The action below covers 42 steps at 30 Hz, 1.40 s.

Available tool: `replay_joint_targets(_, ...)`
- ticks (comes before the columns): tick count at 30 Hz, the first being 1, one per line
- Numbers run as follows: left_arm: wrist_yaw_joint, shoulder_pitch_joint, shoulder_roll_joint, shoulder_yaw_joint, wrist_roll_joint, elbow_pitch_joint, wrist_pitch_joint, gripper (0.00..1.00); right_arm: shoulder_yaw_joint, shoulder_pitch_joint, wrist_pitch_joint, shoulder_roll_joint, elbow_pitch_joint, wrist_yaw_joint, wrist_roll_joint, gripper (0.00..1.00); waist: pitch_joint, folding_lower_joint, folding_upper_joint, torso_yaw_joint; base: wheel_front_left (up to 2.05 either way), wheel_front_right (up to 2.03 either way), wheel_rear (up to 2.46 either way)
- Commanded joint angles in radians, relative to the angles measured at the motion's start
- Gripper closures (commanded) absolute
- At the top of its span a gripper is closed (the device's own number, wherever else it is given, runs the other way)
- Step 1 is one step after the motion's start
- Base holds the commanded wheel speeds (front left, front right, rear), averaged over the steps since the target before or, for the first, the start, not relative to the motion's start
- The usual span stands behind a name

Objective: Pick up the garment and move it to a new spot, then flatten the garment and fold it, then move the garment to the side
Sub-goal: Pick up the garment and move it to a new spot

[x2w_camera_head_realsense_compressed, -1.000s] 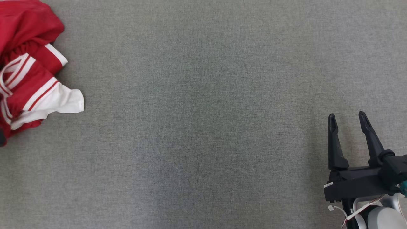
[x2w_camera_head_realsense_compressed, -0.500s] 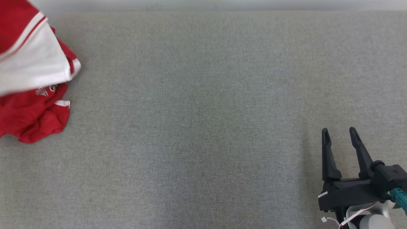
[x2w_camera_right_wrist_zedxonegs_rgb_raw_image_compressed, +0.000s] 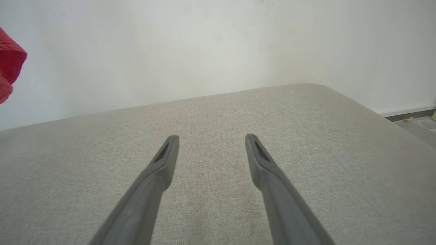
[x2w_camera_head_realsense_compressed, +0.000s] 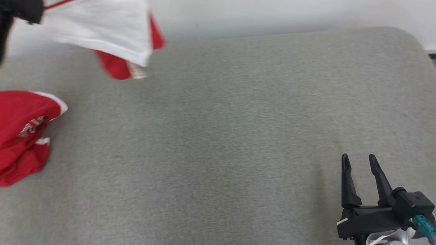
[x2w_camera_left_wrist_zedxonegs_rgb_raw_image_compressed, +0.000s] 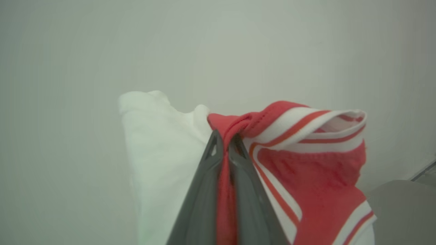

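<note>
DESK: Where is the garment [x2w_camera_head_realsense_compressed: 102, 30] in this one?

PHOTOGRAPHER: Lifted above the bench [x2w_camera_head_realsense_compressed: 238, 136] near its far left corner, against a plain pale wall [x2w_camera_head_realsense_compressed: 272, 17]; it is red jersey knit with white panels and ribbed red-and-white striped trim; one white panel hangs as a broad flap with a red fold behind it.

DESK: And the red mass lower down?

PHOTOGRAPHER: More red cloth at the bench's left edge; crumpled and soft-edged, with a white hem and a small pale printed mark; I cannot tell whether it rests on the bench or hangs over it.

DESK: What holds it up?

PHOTOGRAPHER: The left pincer [x2w_camera_left_wrist_zedxonegs_rgb_raw_image_compressed: 224, 139]; its two long, dark, tapered fingers are pressed together on a twisted rope of red knit; the ribbed striped band curls off to one side of them and smooth white cloth bunches on the other.

DESK: The right pincer [x2w_camera_head_realsense_compressed: 358, 157]?

PHOTOGRAPHER: Toward the near right of the bench, over bare cloth; fingers apart with nothing between them; each is a slim matt black blade with a slotted tip, rising from a blocky black body that carries a teal fitting [x2w_camera_head_realsense_compressed: 424, 226].

DESK: The bench itself?

PHOTOGRAPHER: Upholstered in fine-grained grey woven fabric, slightly mottled; flat on top, with a rounded far right corner; beyond that corner a strip of grey floor [x2w_camera_right_wrist_zedxonegs_rgb_raw_image_compressed: 415, 126] meets the wall at a pale skirting [x2w_camera_right_wrist_zedxonegs_rgb_raw_image_compressed: 405, 111].
</note>
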Motion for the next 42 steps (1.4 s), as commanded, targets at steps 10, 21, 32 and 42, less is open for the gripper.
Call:
replay_joint_targets(10,0.060,0.146,-0.163,-0.071,-0.061,-0.152,0.022,1.00,0.007,0.019,-0.028,-0.001,0.026,0.001,0.023,0.00,-0.020,0.0001,0.0000,-0.171,0.00,0.00,0.00)
replay_joint_targets(21,0.131,0.525,-0.192,-0.113,-0.120,-0.134,-0.064,1.00,0.021,0.026,-0.041,-0.001,0.038,0.001,0.031,0.00,0.000,0.0001,0.0000,-0.202,0.00,0.00,0.00)
replay_joint_targets(32,0.135,0.683,-0.180,-0.126,-0.113,-0.026,-0.186,0.00,0.030,0.030,-0.028,-0.001,0.048,0.001,0.008,0.00,-0.051,0.0001,0.0000,-0.122,0.00,0.00,0.00)
replay_joint_targets(42,0.219,0.773,-0.108,0.020,-0.049,-0.193,-0.250,0.00,0.022,0.065,0.009,-0.001,0.006,0.001,-0.020,0.00,-0.143,0.0001,0.0000,-0.002,0.00,0.00,0.00)
